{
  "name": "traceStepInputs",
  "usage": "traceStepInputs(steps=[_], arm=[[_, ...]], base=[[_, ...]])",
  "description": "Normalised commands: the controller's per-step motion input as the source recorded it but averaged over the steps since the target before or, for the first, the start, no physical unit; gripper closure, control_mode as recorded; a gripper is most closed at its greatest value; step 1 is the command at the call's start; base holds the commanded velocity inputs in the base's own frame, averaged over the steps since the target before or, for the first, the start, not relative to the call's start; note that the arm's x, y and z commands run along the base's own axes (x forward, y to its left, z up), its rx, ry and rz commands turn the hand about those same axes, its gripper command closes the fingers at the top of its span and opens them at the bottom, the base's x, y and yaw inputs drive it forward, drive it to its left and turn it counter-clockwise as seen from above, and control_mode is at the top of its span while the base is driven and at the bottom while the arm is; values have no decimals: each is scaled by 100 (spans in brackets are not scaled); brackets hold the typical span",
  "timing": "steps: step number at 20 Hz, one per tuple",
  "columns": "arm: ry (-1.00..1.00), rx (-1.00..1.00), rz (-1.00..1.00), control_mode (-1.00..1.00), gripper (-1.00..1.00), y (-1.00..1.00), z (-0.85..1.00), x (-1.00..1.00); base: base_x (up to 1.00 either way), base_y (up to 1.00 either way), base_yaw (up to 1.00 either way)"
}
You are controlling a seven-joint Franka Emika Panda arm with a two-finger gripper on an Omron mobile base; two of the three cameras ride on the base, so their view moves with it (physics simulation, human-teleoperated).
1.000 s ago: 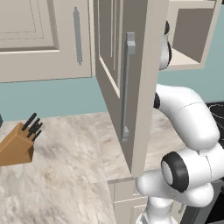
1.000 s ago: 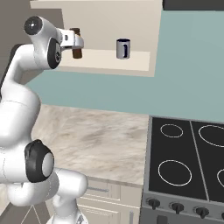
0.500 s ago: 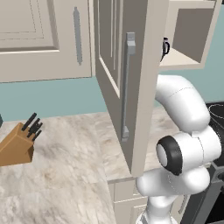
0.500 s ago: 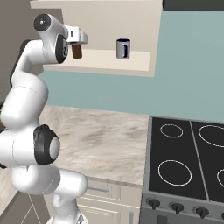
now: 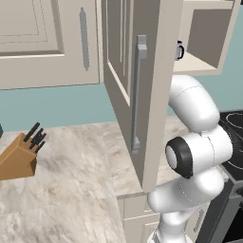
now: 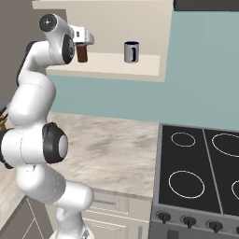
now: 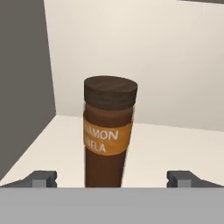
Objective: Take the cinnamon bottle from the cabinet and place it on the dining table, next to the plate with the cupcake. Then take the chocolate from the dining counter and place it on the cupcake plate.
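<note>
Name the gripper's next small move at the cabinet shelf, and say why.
Probably ease forward a little, then close. The gripper is open, its fingertips standing apart on either side of the upright cinnamon bottle, which looks centred but not yet fully between them.

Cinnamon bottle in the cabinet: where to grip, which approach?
Grip the cinnamon bottle across its round body at the orange label, coming in level from the cabinet's open front. It stands upright on the shelf, free on both sides, centred between the open gripper fingertips.

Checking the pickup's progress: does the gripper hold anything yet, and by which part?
Nothing is held. The gripper is open, its fingertips apart on either side of the upright cinnamon bottle.
</note>
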Motion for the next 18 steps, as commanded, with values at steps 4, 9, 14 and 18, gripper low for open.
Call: traceStepInputs(steps=[4,9,14,18], arm=[[0,0,-2,-100,-100,0,0,33],[-1,0,-1,-100,-100,2,-1,37],[-1,0,0,-100,-100,3,-1,27],[0,0,0,-100,-100,0,-2,25]], base=[[0,0,0],[0,0,0],[0,0,0],[0,0,0]])
